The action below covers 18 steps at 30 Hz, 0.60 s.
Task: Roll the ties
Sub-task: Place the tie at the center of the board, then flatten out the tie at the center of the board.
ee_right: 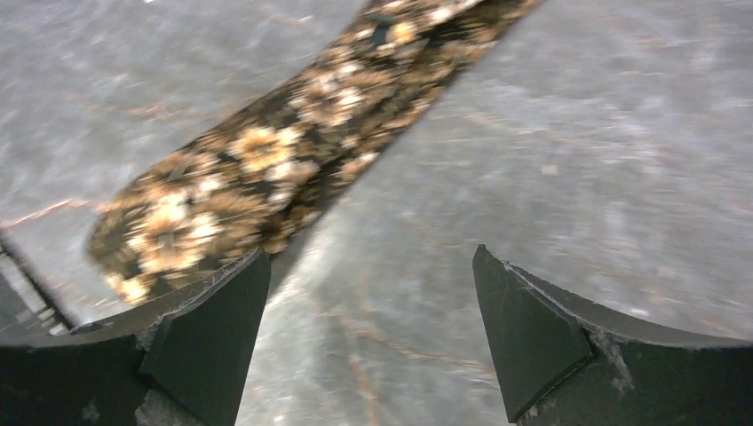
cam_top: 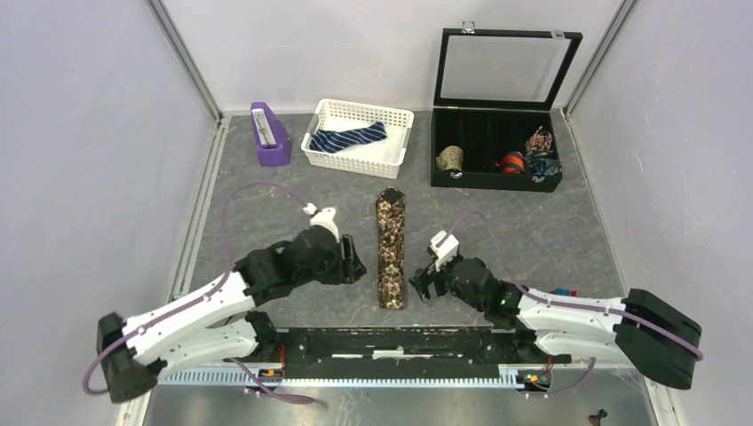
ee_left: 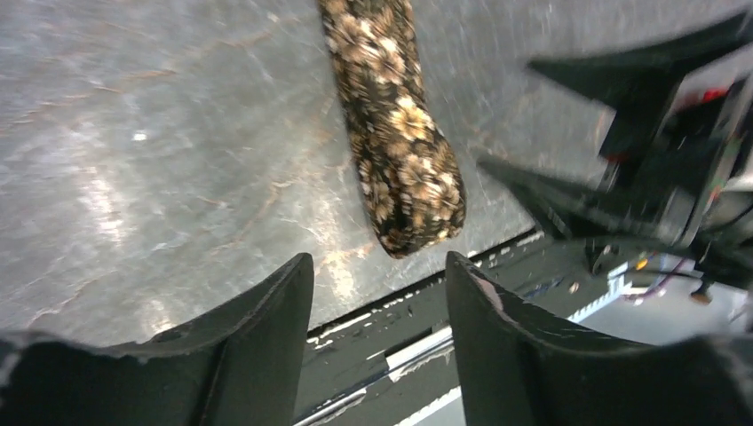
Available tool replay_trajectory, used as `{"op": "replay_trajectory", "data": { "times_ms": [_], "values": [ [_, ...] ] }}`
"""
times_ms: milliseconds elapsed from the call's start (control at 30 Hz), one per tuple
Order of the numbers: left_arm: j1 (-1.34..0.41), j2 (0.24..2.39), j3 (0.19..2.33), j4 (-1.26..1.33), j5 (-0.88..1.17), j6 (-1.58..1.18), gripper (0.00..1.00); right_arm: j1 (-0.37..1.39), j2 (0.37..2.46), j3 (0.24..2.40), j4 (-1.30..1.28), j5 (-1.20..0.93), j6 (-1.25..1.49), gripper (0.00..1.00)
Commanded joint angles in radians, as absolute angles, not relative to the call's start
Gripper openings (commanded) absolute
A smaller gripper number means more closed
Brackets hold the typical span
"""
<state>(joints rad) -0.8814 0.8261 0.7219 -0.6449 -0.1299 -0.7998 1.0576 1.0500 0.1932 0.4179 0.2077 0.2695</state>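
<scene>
Top external view: floral-print tie lies flat, unrolled, mid-tabletop, its end by the near edge between empty left fingers, partly open, and empty right fingers, wide open; an uneven pinch there would likely skew the roll.
</scene>
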Motion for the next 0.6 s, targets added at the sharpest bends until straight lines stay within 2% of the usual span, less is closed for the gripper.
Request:
{"op": "replay_trajectory", "data": {
  "times_ms": [0,167,267,433,567],
  "values": [
    [-1.072,0.949,0.759,-0.509,-0.298,-0.946,0.60,0.983,0.990,0.213,0.361,0.373,0.155,0.90],
    [-1.228,1.146,0.825,-0.413,-0.370,-0.986,0.57,0.903,1.063,0.338,0.357,0.289,0.119,0.87],
    [-1.287,1.227,0.861,-0.390,-0.419,-1.022,0.50,0.838,1.138,0.414,0.362,0.250,0.134,0.82],
    [-1.301,1.340,0.849,-0.228,-0.379,-1.080,0.43,0.757,1.233,0.530,0.341,0.216,0.144,0.71],
    [-1.328,1.467,0.921,-0.169,-0.360,-1.070,0.42,0.740,1.238,0.542,0.335,0.239,0.144,0.69]
  ]
}}
